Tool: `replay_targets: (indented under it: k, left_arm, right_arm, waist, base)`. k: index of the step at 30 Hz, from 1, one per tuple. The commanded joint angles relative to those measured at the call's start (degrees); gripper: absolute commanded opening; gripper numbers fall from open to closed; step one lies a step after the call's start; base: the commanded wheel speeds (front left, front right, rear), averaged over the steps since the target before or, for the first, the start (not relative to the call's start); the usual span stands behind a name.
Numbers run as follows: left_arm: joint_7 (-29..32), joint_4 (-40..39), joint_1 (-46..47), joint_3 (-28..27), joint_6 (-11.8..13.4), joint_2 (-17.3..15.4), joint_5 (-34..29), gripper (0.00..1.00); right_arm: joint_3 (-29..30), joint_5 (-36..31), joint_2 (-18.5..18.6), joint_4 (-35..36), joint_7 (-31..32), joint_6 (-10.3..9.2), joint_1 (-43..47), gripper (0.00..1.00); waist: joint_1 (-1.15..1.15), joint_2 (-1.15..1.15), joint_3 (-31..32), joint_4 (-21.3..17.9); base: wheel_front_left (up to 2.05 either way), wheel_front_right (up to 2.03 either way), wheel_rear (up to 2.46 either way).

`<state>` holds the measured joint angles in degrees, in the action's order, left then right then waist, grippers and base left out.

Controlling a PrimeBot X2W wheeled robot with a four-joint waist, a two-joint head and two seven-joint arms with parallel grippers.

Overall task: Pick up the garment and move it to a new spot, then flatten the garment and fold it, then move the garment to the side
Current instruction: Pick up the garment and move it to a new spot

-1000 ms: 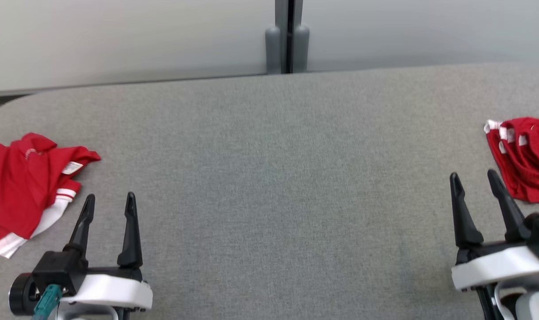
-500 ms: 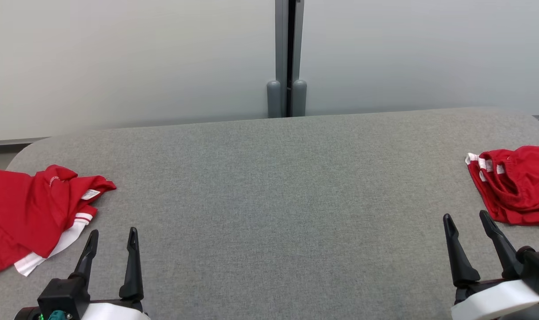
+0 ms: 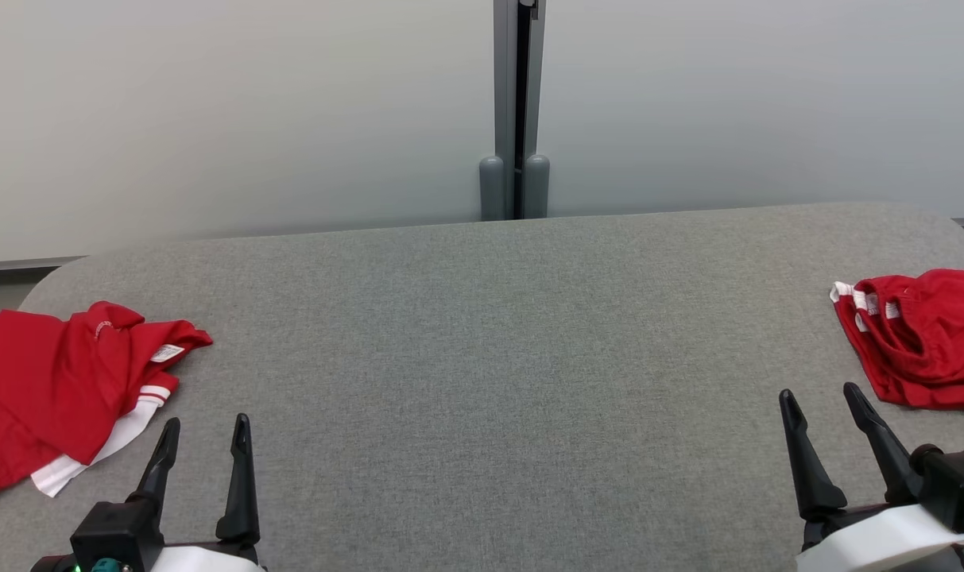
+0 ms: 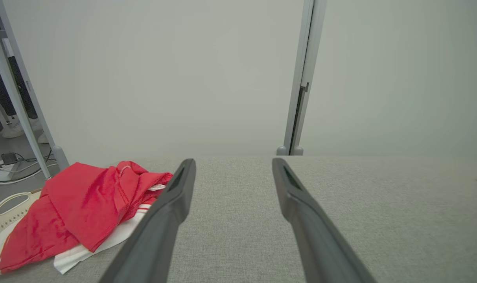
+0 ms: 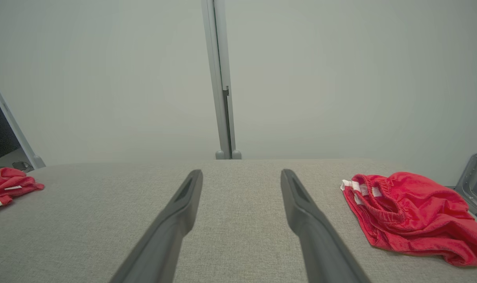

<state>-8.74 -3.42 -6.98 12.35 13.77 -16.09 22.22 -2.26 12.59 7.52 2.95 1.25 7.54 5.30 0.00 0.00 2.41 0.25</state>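
Reach not begun: left gripper [image 3: 207, 423] and right gripper [image 3: 818, 392] both spread wide, holding nothing.
I'd come down on a bunched edge, pinching fabric clear of the table [image 3: 489, 357]; I count two red garments: shirt [image 3: 52, 381] far left of the post [image 3: 516, 103], shorts [image 3: 919, 334] far right of it; two grippers.

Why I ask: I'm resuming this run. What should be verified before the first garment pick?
1. The left end effector is open, holding nothing: ok.
2. The right end effector is open, holding nothing: ok.
3. The red-and-white garment lies wholly on the table: cannot tell, it runs past the picture's edge.
4. The red shorts on the robot's right are in view, apart from the fingers: ok.
5. Bare cloth between the two for flattening: ok.
6. Either one lying flat: not ok, both crumpled.
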Motion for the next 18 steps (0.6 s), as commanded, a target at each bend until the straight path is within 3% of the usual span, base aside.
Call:
replay_targets:
  k: [1, 18]
  left_arm:
    - [0.22, -0.32, -0.71, 0.1, 0.43, -0.41, 0.2, 1.0]
    - [0.99, -0.67, 1.39, 0.79, 0.34, -0.84, 0.45, 1.0]
  right_arm:
    - [-0.14, 0.21, 0.04, -0.03, -0.11, -0.1, 0.2, 1.0]
    - [0.41, -0.09, -0.3, 0.4, -0.17, -0.1, 0.35, 1.0]
  waist:
    - [0.0, 0.0, 0.06, -0.11]
    - [0.0, 0.0, -0.27, 1.72]
  base:
    - [0.0, 0.0, 0.0]
    - [0.0, 0.0, 0.0]
